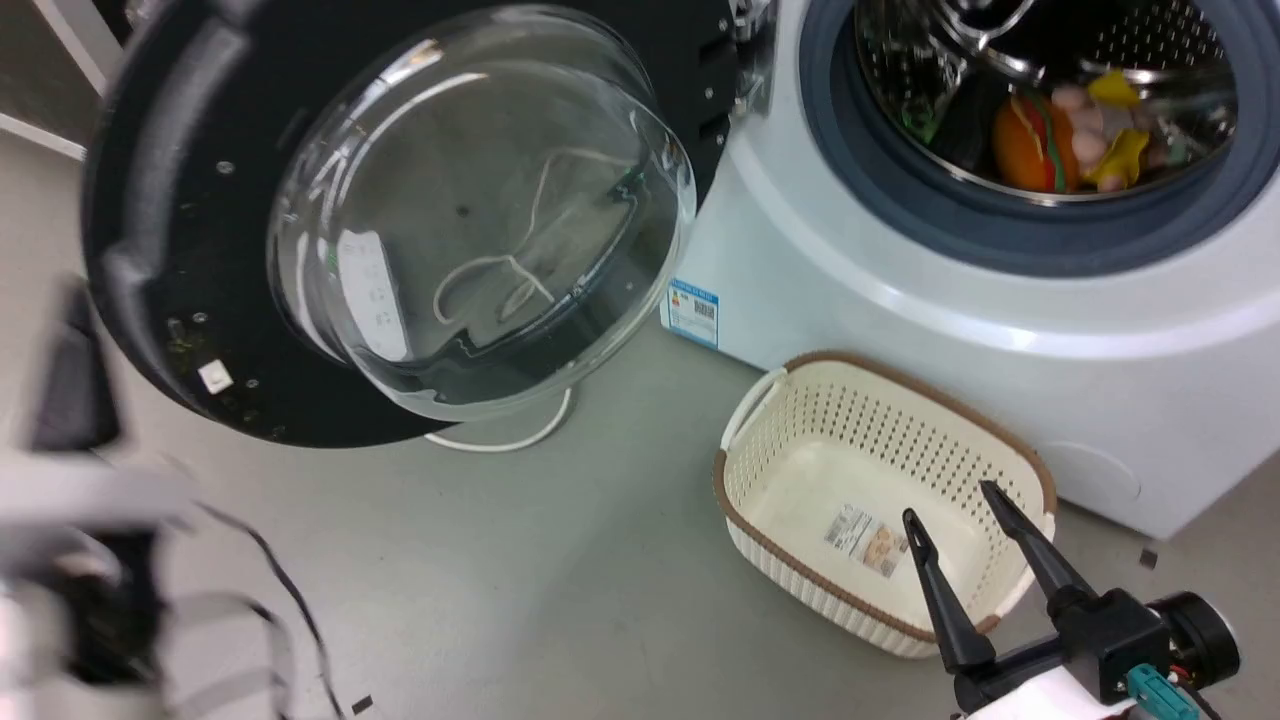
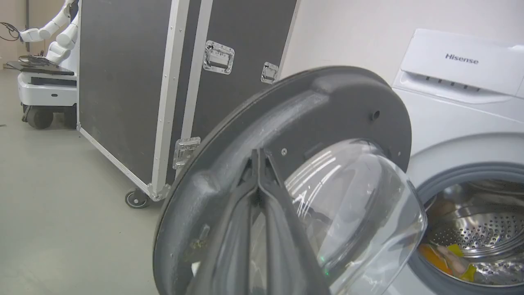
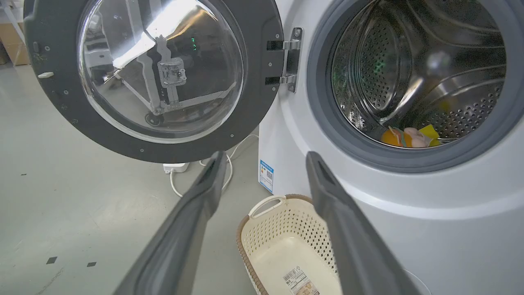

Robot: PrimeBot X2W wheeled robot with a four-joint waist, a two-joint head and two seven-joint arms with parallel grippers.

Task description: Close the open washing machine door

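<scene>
Washing machine door point(image 1: 480, 220) stands swung wide open, hung on its metal hinge point(image 3: 292, 57) at the left of the drum opening. The inner face is toward the robot, with the clear glass bowl bulging out of the black rim. The door's lower edge hangs above the floor point(image 1: 560, 600).

Left gripper point(image 2: 258, 155): jaws closed, the two dark fingers pressed together with nothing between them. In the left wrist view the tips lie over the door's inner rim, just beside the glass bowl; cannot tell whether they touch it.

Right gripper point(image 1: 950, 502): jaws spread wide and holding nothing, above the right end of the cream perforated basket point(image 1: 800, 580). The basket sits on the floor against the front of the white washing machine point(image 1: 900, 330); a printed label lies on its bottom.

Grey rubber gasket point(image 1: 900, 210) rings the drum opening. Inside the steel drum are soft toys point(image 1: 1050, 140) in orange, yellow and pale pink.

A white cable point(image 1: 500, 440) loops on the floor below the door. Beyond the door stand a black flight case point(image 2: 123, 82) on castors and, farther off, another white robot point(image 2: 45, 24).
</scene>
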